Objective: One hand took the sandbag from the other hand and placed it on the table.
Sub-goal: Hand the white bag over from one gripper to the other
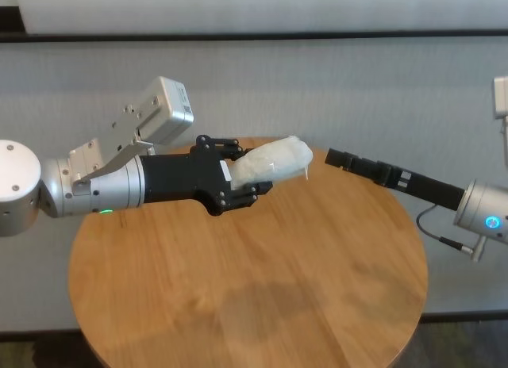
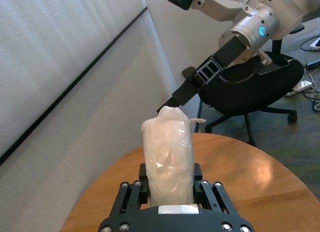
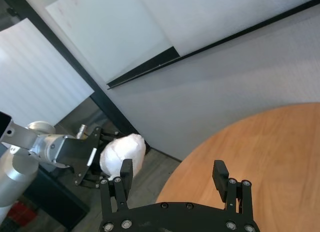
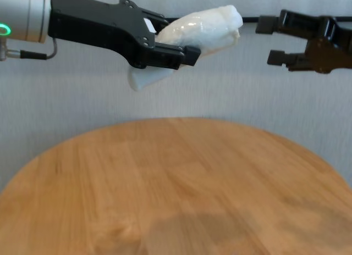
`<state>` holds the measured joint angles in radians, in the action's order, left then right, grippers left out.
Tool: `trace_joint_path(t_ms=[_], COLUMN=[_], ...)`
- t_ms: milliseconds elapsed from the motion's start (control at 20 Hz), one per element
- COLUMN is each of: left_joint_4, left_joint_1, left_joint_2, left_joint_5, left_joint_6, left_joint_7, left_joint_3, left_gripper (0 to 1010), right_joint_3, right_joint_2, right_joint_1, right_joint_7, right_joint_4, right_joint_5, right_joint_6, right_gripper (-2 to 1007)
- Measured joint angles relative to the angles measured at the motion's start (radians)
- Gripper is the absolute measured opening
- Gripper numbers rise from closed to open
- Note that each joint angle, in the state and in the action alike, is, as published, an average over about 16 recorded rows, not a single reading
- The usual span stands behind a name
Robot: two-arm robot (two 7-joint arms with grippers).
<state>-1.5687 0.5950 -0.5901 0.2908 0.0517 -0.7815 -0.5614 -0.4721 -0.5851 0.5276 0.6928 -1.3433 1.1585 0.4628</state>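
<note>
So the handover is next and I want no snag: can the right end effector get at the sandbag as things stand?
Probably yes. The right end effector is open, level with the sandbag's free end, which juts past the left end effector holding it above the table. Nothing sits between them.

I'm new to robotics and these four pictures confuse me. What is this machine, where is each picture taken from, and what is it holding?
This is a robot with two arms, each ending in a two-finger gripper. One picture looks down from its head, one looks forward from its chest, and two come from cameras on the wrists.

The left gripper, on the arm with a green light, is shut on the sandbag, a small white bag in clear plastic, held in the air above the round wooden table.

The right gripper reaches in from the other side with its fingers open, close to the bag's free end but apart from it. The right wrist view shows those open fingers with the bag beyond them.
</note>
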Motion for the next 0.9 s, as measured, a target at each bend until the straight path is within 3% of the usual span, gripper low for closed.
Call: trace_joint_path(t_ms=[900], left_joint_4=[0.0], left_joint_1=[0.0], left_joint_2=[0.0], left_joint_5=[0.0], left_joint_6=[0.0], left_joint_7=[0.0], left_joint_3=[0.0], left_gripper=[515], right_joint_3=[-0.009], right_joint_2=[-0.037], right_joint_1=[-0.015], right_joint_7=[0.009], right_joint_4=[-0.079], right_joint_5=[0.077], right_joint_6=[0.006], right_gripper=[1001])
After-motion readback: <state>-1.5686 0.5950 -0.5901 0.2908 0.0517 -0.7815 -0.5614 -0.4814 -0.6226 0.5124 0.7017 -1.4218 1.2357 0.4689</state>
